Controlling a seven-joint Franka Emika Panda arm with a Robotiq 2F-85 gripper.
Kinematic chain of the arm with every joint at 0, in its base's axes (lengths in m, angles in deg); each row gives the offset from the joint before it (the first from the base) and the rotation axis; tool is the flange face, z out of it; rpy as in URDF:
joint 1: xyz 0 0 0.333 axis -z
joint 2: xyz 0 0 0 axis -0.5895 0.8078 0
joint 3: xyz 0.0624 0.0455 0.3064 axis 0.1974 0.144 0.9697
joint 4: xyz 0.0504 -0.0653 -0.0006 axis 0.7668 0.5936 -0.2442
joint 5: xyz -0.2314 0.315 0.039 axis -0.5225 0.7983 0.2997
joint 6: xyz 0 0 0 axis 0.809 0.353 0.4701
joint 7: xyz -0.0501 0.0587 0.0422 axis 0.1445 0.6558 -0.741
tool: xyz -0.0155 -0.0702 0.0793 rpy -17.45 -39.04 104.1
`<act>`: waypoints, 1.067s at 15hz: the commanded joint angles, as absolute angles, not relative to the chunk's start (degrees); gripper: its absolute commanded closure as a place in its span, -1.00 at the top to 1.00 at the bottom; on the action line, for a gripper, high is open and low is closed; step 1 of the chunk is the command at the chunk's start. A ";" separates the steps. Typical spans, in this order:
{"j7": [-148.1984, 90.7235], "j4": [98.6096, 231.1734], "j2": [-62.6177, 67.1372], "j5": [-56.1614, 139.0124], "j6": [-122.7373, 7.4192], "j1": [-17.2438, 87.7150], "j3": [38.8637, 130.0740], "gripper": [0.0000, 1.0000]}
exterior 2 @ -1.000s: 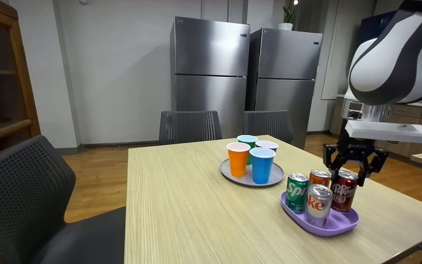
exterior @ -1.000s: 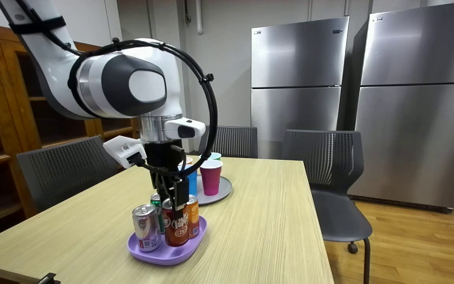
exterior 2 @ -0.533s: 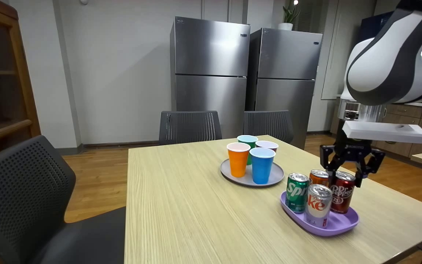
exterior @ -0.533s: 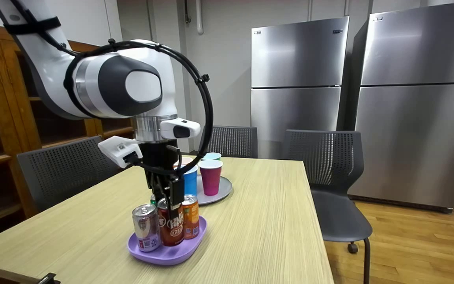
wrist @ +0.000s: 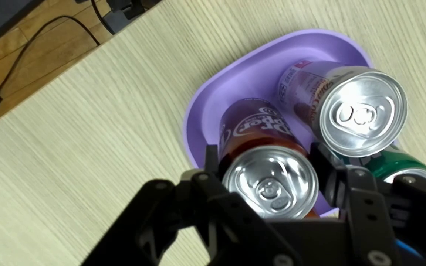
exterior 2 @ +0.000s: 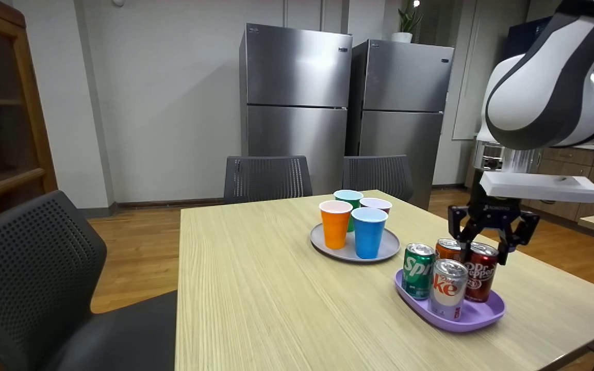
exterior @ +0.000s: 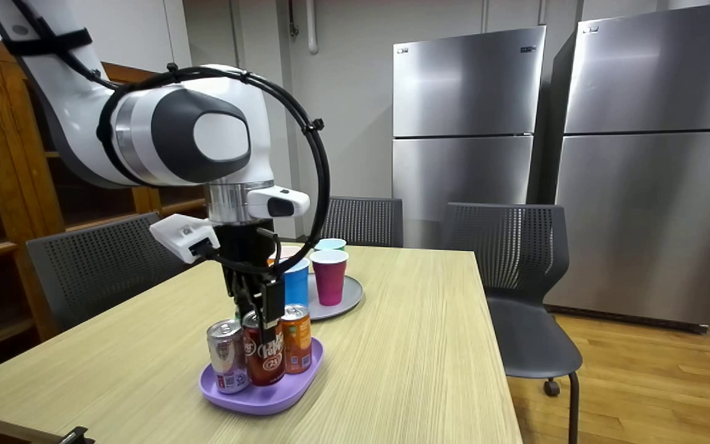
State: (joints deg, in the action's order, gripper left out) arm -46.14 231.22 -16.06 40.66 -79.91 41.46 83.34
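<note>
In front of me the gripper [wrist: 265, 157] is clasping the Dr Pepper can [exterior 2: 481, 275] within the purple tray [wrist: 235, 87], part-spread fingers [wrist: 211, 159] flanking its upper wall, the soundest hold, I am judging, on a stiff, fairly heavy and probably slippery body.

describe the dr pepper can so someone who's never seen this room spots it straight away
On the pale table, find the purple tray below the robot's jaws. The Dr Pepper can there is dark red with white lettering, and it is the only can between the jaws.
</note>
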 commanded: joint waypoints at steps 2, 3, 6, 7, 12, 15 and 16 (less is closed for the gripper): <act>-47.98 231.17 -16.19 40.14 -79.77 41.70 83.71 -0.24; -47.99 231.17 -15.98 40.28 -79.90 41.63 83.70 -0.24; -48.53 231.17 -15.40 40.20 -80.45 41.58 83.56 -0.24; -48.70 231.17 -15.30 40.16 -80.61 41.60 83.50 -0.24; -49.69 231.17 -15.03 39.88 -81.19 41.84 82.97 -0.24; -50.09 231.17 -14.75 39.94 -81.55 41.92 82.62 -0.24; -50.17 231.17 -14.59 39.97 -81.70 41.91 82.51 -0.24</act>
